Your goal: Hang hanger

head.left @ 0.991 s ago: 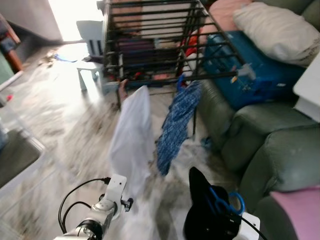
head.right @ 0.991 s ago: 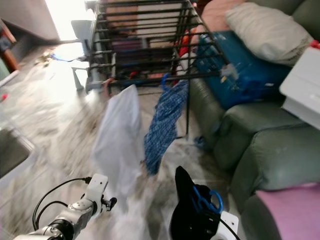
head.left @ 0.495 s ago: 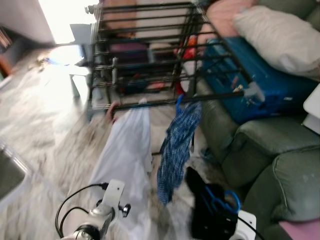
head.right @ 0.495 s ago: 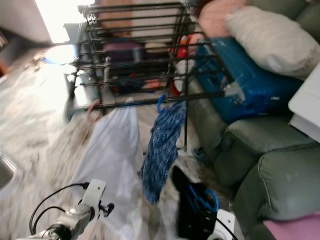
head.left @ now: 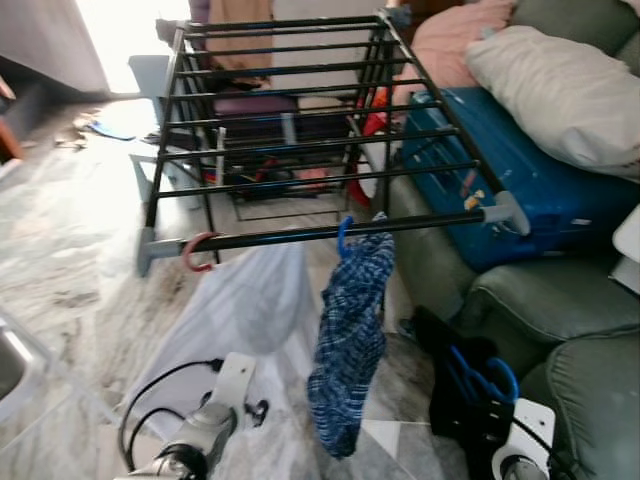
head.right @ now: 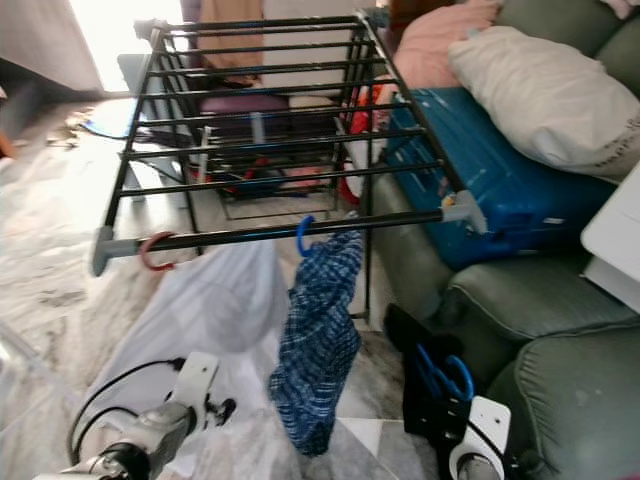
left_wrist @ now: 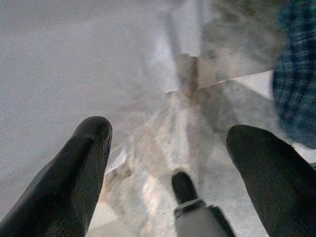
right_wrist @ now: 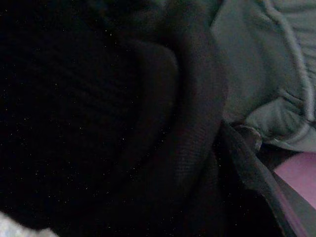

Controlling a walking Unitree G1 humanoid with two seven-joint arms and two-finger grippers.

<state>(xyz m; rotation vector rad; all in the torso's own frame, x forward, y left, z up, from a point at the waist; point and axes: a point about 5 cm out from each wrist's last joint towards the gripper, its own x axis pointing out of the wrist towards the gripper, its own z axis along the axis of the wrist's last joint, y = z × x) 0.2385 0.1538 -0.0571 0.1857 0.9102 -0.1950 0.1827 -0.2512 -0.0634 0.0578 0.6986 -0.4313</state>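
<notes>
Two garments already hang from the front rail of the drying rack point(head.left: 330, 232): a white one on a red hanger point(head.left: 197, 251) and a blue checked shirt point(head.left: 348, 340). Over the last second the rack has come nearer and sharper, so the robot has closed in. Its right end effector point(head.left: 513, 438) carries the blue hanger point(head.left: 487, 379) with a black garment point(head.left: 452, 385) low beside the sofa point(head.left: 540, 320), its grip hidden by cloth. The left end effector point(left_wrist: 170, 173) hangs spread apart, empty. Lifting toward the rail looks next.

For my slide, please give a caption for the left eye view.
Right gripper lifts a black garment on a blue hanger toward the drying rack.
</notes>
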